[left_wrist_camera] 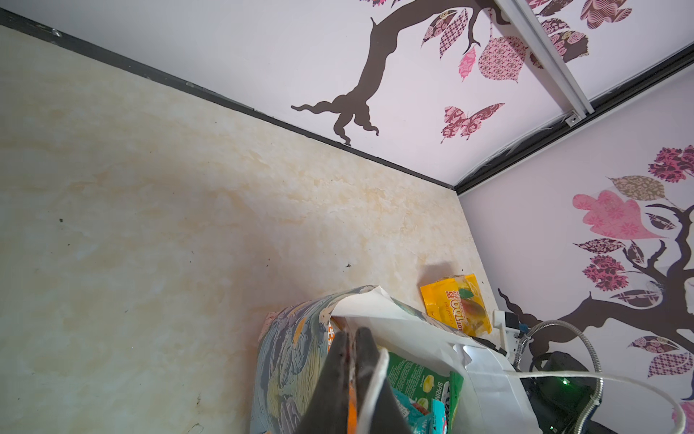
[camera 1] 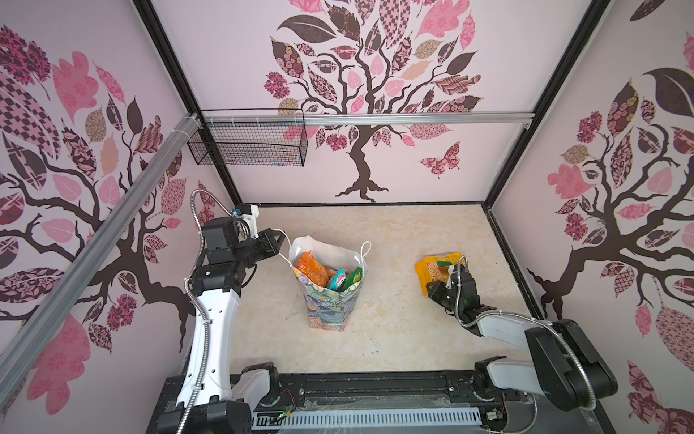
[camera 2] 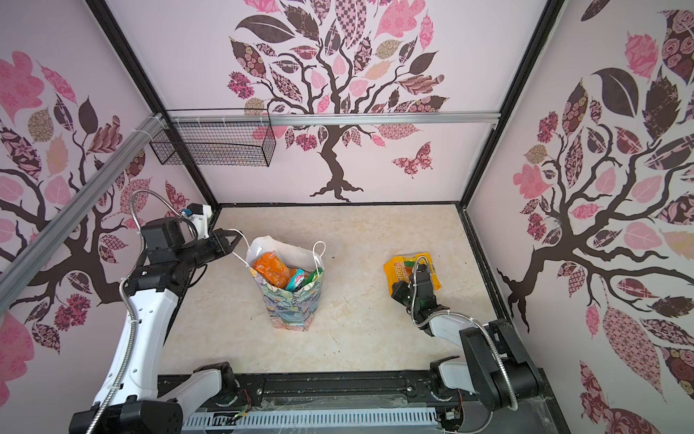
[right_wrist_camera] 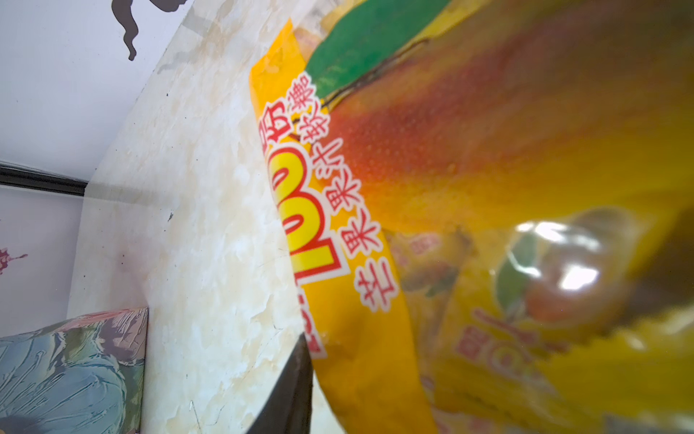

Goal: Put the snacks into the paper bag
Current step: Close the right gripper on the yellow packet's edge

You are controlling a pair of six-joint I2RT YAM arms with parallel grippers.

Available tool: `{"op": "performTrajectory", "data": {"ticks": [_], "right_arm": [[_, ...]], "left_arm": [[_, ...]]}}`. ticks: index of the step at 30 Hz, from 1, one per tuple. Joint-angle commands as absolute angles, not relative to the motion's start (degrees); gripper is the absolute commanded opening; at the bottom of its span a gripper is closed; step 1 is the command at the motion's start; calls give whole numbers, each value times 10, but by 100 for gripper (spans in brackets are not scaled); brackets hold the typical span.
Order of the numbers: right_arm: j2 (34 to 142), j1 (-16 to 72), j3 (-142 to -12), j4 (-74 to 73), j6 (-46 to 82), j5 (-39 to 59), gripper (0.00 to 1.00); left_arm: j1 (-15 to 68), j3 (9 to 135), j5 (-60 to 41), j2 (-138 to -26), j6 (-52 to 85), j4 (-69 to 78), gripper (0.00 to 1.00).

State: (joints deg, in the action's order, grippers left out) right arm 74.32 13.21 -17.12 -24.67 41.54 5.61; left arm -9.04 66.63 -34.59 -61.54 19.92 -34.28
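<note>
Left wrist view: left fingers [left_wrist_camera: 334,375] are pressed together, w/ the bag's white cord handle [left_wrist_camera: 377,379] running tight along one of them. Pinched or just hooked round, can't tell; in both top views the loop passes either side of the tips. Either way, that arm looks to be holding the mouth open from the left.

Mid-table [camera 1: 394,233], the paper bag [camera 1: 330,304] stands upright and fairly full. An orange pkt [camera 1: 311,270] pokes above the rim, w/ a teal pkt [camera 1: 340,280] and a green pkt [camera 1: 353,280] wedged beside it.

Well to the right, apart from the bag, sits the yellow pkt [camera 1: 432,268], prob. the last snack to go in. Right fingers [right_wrist_camera: 293,390] are at its near-right part. Right wrist view shows only one finger, beside the film; the other is hidden behind it, so can't tell if the clamp is made.

Risks, as I judge them:
- Glossy film + an edge grip: pkt may slide out or droop on the lift.
- It looks larger than those inside and the mouth is crowded. It may catch the rim, the free handle [camera 1: 365,248] or the orange pkt, and perch on top instead of dropping in.
- A sideways shove there, or too much pull on the cord from the left, could tip the light bag.
- If the cord slips off the fingers, the mouth may sag shut.
</note>
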Motion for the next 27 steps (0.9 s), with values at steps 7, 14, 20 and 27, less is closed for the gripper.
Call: {"op": "performTrajectory", "data": {"ticks": [7,14,20,27], "right_arm": [[705,126,-174,-247,386,60,0],[654,126,-181,-199,368,56,0],[606,126,-199,-148,347,58,0],[566,126,-215,-109,334,66,0]], "left_arm": [[-94,645,-369,-608,200,-307,9],[-94,642,-376,-608,202,-300,9],[-94,641,-387,-610,204,-297,9],[-94,642,-374,-607,199,-301,9]]}}
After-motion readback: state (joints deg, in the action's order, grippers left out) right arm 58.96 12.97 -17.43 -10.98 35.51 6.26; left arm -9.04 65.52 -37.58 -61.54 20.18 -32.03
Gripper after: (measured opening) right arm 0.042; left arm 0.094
